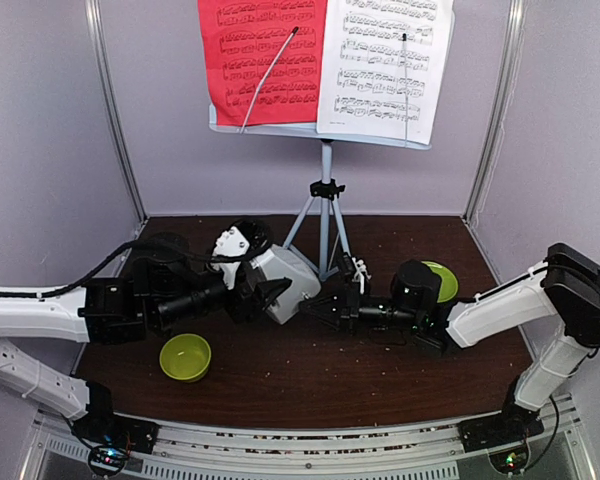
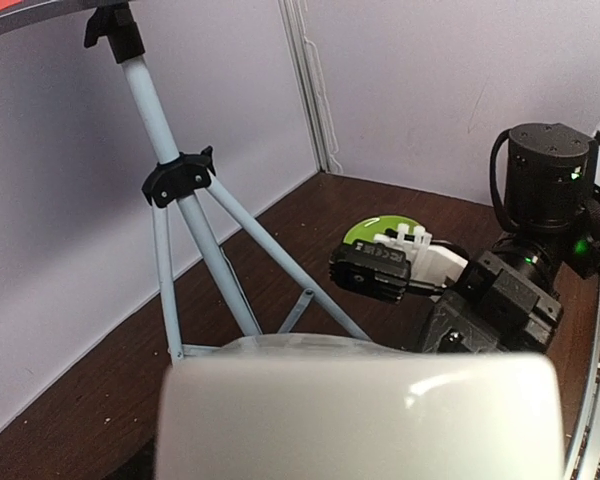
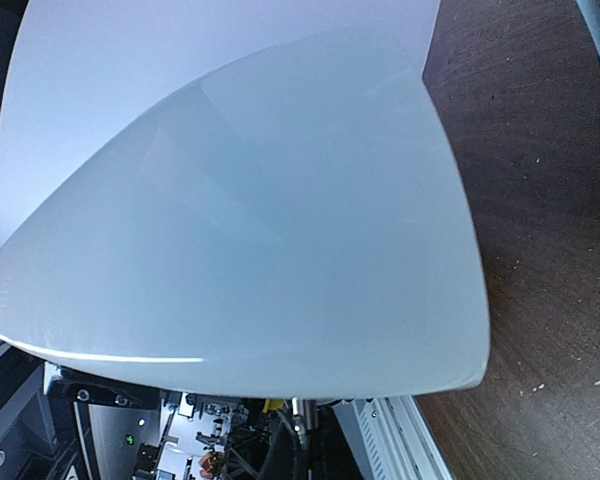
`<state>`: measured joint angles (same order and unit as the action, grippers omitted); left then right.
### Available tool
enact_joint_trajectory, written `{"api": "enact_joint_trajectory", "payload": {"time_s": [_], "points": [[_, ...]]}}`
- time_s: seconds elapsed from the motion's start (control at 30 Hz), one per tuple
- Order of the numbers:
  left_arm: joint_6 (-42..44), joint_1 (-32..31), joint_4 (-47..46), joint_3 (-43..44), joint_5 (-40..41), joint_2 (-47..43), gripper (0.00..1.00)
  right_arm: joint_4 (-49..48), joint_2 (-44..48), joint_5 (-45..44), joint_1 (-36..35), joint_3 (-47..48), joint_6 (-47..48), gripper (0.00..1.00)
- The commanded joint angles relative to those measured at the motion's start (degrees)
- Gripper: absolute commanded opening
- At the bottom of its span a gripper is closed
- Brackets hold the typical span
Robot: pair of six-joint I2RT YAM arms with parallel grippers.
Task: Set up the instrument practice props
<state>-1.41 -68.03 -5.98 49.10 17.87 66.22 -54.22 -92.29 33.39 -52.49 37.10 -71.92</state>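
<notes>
**Desk:** What did the overhead view show?

**Photographer:** The red sheet (image 1: 265, 55) and the white sheet (image 1: 385, 65) were on the music stand (image 1: 326, 170) at the back of the table (image 1: 380, 385). The metronome (image 1: 285, 278) was tipped on its side near the tripod's feet, between the two arms.

**Desk:** Who had it?

**Photographer:** The left gripper (image 1: 268, 295) appeared to, with its dark fingers pinching the white body. Its wrist camera saw the casing close below the lens. The right gripper (image 1: 325, 308) was just beside the base. Its fingers were pressed together, though the clear cover filled its own camera.

**Desk:** So what was the step in hand?

**Photographer:** By the look of it, winding the metronome's key with the right gripper while the left held it up. The casing looked smooth and rounded at the corners. A good attempt would keep the left pinch firm and have the right turn the key. It would then turn the base level and lower it onto bare wood. That spot should be away from the tripod legs, the green bowl (image 1: 185, 357) and the green plate (image 1: 445, 282). The left gripper should not let go before the base sat flat.
</notes>
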Motion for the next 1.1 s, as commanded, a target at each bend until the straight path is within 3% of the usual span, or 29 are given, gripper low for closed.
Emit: {"api": "enact_joint_trajectory", "payload": {"time_s": [0.0,0.23,0.3,0.4,0.53,0.67,0.73,1.07], "points": [[2.43,-2.90,-3.91,-0.51,-8.28,-3.51,0.26,-13.14,-2.27,-4.12,3.09,-0.83,-10.09,0.00],[2.92,-2.99,-2.59,-1.36,-8.57,-4.37,0.25,-17.91,-4.37,-3.99,3.27,-0.87,-14.43,0.00],[1.67,-2.99,-2.19,-1.10,-7.65,-3.91,0.23,-14.84,-3.46,-3.69,3.14,-0.49,-12.33,0.00],[-3.51,-2.40,-2.93,-0.53,-6.01,-2.34,0.20,-1.56,-0.14,-4.29,3.19,-0.28,-4.77,0.01],[-10.16,-1.36,-2.91,1.81,-6.72,2.65,0.22,14.21,4.82,-5.40,3.09,-0.81,7.19,0.17],[-12.98,0.54,-2.82,4.04,-8.95,7.42,0.25,21.94,8.59,-5.83,3.09,-3.95,12.37,0.38],[-14.11,1.75,-3.14,4.25,-10.73,9.23,0.25,25.49,10.43,-5.89,3.05,-5.39,14.21,0.43],[-10.97,5.76,-2.08,7.11,-23.03,18.92,0.28,54.21,25.08,-17.67,3.09,-2.69,27.66,0.73]]}}
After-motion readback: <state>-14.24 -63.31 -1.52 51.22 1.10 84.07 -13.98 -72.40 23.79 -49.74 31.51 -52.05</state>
